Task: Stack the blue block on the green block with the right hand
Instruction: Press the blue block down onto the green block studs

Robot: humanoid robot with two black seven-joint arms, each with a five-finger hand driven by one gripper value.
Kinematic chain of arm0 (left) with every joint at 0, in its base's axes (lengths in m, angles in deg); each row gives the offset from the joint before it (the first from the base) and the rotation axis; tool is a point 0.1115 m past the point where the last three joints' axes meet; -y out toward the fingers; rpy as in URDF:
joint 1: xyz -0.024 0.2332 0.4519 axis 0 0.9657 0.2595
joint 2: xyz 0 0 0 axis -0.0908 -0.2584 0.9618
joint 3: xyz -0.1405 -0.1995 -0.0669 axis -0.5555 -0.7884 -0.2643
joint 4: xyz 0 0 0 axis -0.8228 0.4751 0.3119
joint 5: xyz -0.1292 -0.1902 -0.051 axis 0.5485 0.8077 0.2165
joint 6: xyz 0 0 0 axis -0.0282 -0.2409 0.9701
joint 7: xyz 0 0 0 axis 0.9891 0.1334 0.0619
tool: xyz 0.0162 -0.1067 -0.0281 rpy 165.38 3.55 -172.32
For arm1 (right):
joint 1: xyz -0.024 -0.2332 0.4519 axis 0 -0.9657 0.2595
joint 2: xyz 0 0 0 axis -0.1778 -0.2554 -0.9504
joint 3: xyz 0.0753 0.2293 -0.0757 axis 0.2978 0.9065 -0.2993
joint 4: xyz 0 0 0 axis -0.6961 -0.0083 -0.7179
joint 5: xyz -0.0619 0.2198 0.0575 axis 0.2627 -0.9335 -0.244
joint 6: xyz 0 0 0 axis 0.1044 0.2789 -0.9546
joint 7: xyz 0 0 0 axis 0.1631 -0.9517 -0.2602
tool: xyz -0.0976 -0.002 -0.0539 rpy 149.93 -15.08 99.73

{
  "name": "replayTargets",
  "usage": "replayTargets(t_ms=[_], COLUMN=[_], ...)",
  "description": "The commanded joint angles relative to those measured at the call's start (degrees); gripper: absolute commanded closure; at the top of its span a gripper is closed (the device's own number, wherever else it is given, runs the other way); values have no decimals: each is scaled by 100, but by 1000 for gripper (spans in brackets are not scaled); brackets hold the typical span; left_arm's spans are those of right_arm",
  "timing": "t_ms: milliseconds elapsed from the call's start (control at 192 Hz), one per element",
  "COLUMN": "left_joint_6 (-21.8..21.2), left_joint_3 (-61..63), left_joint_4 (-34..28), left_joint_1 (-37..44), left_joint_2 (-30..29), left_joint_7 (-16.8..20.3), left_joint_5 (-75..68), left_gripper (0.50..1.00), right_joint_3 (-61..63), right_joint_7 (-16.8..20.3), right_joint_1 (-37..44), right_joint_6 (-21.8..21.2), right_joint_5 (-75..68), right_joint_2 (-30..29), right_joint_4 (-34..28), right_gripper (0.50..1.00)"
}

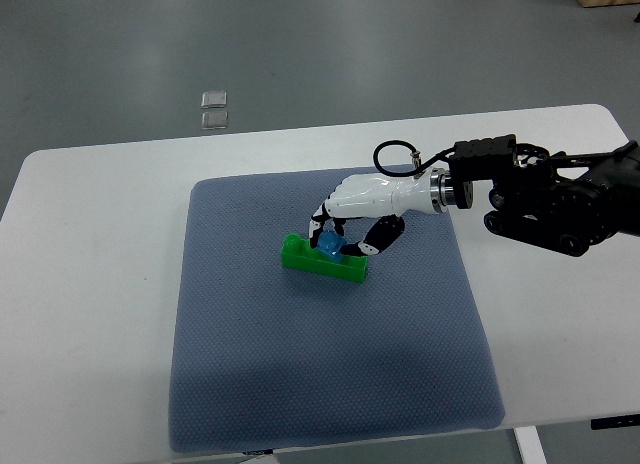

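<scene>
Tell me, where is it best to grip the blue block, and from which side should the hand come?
Probably from above, pinching its two opposite side faces. The blue block is small and sits on the long green block, so only its upper part is free; the right hand already holds it so.

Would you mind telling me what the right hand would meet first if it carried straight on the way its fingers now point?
The right hand points down and left, fingers closed around the blue block. Straight on, it would likely press onto the green block directly beneath; whether the blue block already touches it is unclear from above.
</scene>
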Motion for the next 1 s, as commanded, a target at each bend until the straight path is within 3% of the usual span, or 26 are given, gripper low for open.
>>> replayTargets(t_ms=[0,698,995], left_joint_6=[0,0,0], left_joint_3=[0,0,0], left_joint_4=[-5,-5,4], left_joint_1=[0,0,0], left_joint_2=[0,0,0], left_joint_7=[0,0,0], left_joint_5=[0,0,0], left_gripper=[500,500,500], right_joint_3=[14,22,22], right_joint_7=[-1,71,89], right_joint_1=[-1,-1,-1], right_joint_6=[-151,-283,-617], right_joint_5=[-51,-174,-745], right_joint_2=[-8,45,53], right_joint_4=[-3,5,5], right_gripper=[1000,1000,1000])
